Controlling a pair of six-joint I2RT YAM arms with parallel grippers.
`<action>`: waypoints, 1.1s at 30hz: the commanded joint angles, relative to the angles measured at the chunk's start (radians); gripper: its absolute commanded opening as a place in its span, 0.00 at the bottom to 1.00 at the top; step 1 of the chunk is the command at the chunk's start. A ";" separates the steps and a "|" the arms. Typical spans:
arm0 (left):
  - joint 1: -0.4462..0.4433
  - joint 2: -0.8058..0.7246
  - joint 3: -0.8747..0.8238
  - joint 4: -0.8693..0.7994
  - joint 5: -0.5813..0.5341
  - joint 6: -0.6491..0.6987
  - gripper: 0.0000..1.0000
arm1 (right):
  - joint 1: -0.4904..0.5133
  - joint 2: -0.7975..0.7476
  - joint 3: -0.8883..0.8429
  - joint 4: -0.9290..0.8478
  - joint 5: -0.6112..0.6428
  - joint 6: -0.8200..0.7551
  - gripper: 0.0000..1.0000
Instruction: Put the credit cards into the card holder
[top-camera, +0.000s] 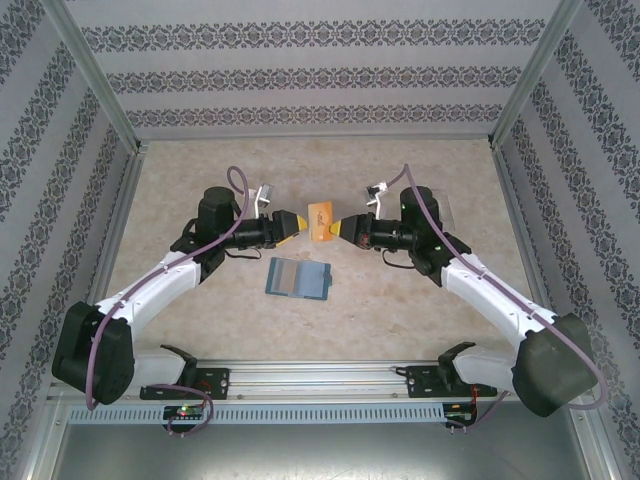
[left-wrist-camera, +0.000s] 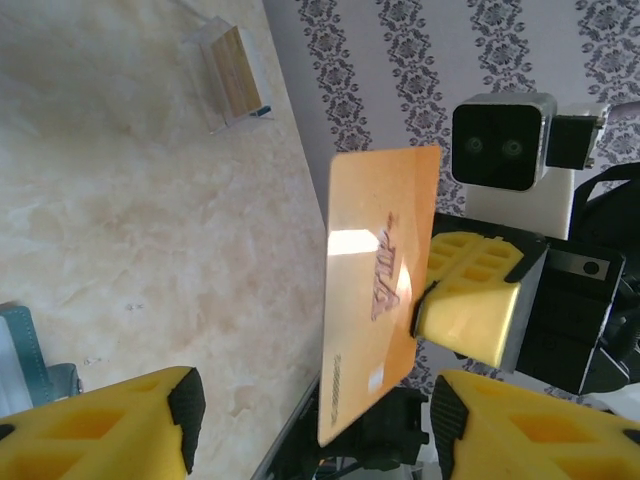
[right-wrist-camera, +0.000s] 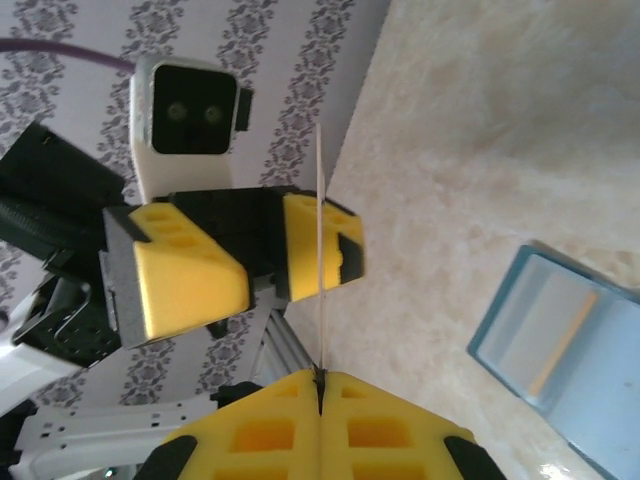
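Around both claws the table (top-camera: 390, 310) gives you open room, with the walls well off. The holder (top-camera: 298, 278) lies open and flat beneath the claws, a little toward the bases; you cannot tell whether a pocket already holds a card. The orange card (top-camera: 320, 218) stands upright in the air, pinched by its edge in the right claw (top-camera: 345, 228). The left claw (left-wrist-camera: 315, 400) has its jaws apart on either side, not touching. It looks like a hand-over: insertion is not yet done, and the stand (left-wrist-camera: 232, 75) beyond the left claw holds more.
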 joint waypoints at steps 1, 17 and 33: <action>-0.010 -0.014 0.031 0.041 0.020 -0.011 0.60 | 0.014 0.019 -0.001 0.090 -0.039 0.043 0.00; -0.011 -0.023 -0.021 0.187 0.055 -0.086 0.14 | 0.049 0.060 -0.024 0.222 -0.123 0.120 0.00; -0.020 0.008 -0.018 0.209 0.140 -0.101 0.00 | 0.052 0.053 -0.048 0.302 -0.172 0.108 0.30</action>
